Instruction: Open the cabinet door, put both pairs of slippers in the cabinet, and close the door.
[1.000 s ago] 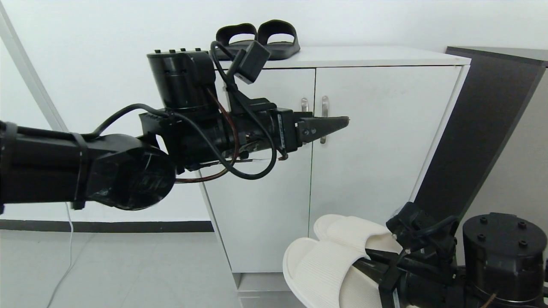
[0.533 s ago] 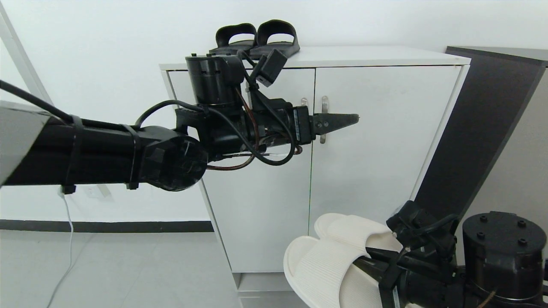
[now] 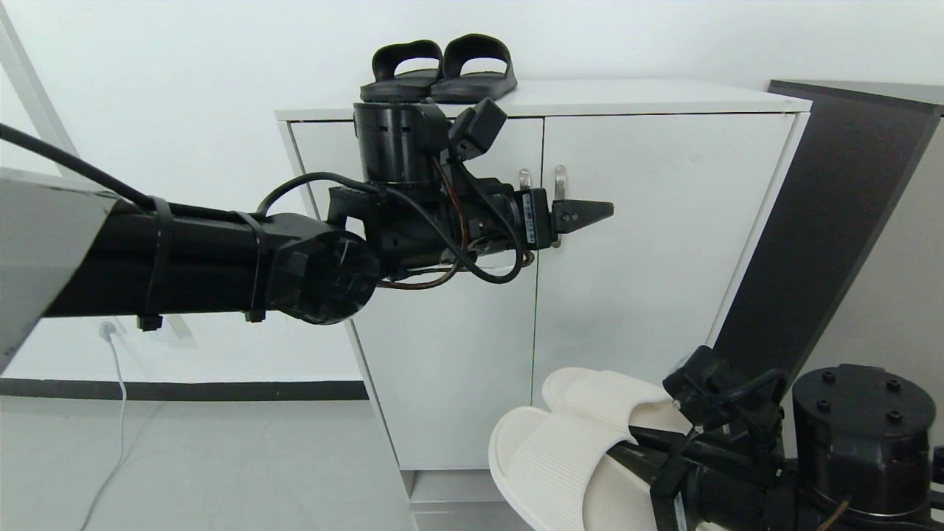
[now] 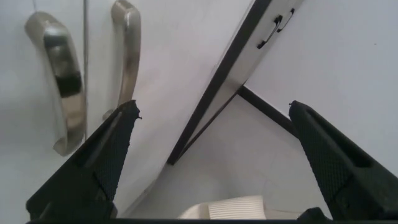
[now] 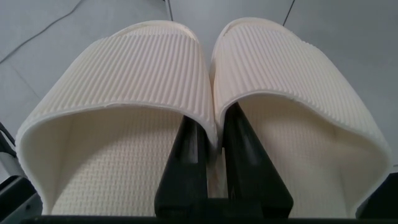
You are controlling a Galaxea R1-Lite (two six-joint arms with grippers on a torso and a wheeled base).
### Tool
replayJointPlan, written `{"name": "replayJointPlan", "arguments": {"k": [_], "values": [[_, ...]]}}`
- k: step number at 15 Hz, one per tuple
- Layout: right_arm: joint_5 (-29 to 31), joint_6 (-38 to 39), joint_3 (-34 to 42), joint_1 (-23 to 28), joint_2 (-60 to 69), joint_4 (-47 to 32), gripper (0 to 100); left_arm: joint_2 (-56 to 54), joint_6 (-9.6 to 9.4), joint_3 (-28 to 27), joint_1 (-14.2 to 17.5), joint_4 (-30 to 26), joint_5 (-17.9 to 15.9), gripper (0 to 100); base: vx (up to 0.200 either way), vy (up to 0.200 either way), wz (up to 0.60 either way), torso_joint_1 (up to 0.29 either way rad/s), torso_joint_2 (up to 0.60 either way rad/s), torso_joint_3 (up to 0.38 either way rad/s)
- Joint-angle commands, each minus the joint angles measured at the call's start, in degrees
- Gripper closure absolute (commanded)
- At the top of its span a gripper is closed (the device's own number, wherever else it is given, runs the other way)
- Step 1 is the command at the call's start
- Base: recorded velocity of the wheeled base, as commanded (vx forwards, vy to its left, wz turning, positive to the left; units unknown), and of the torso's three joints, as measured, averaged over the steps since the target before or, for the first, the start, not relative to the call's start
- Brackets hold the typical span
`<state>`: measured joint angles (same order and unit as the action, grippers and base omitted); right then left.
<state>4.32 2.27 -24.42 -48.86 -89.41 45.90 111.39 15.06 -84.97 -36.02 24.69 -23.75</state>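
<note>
The white cabinet [image 3: 649, 243] has both doors shut, with two metal handles [image 3: 560, 181] at the middle seam. My left gripper [image 3: 590, 214] is open right in front of them; in the left wrist view the handles [image 4: 127, 56] lie beside one of its spread fingers [image 4: 115, 155]. A pair of black slippers [image 3: 442, 70] rests on the cabinet top. My right gripper [image 5: 216, 134], low in front of the right door, is shut on the inner sides of a pair of white slippers [image 3: 568, 442], held side by side [image 5: 149, 81].
A dark slanted panel [image 3: 826, 221] stands just right of the cabinet. A white cable [image 3: 110, 442] hangs down to the grey floor at the left. The wall is close behind the cabinet.
My left arm has stretched forward and to the right, bringing its gripper up to the door handles. The right arm and the white slippers have stayed put.
</note>
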Motion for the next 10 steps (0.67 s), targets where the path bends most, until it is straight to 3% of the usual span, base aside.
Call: {"name": "replayJointPlan", "arguments": {"k": [1,10], "values": [[-0.01,0.02,0.07,-0.01,-0.15,-0.02,100,0.06,-0.03,-1.69,-0.01,-0.87,0.90,0,0.000,0.000,0.00,0.000,0.00,0.000],[-0.01,-0.07,0.16,-0.01,-0.07,-0.02,100,5.86,-0.90,-11.01,-0.10,-6.58,3.80,0,0.000,0.000,0.00,0.000,0.00,0.000]]}}
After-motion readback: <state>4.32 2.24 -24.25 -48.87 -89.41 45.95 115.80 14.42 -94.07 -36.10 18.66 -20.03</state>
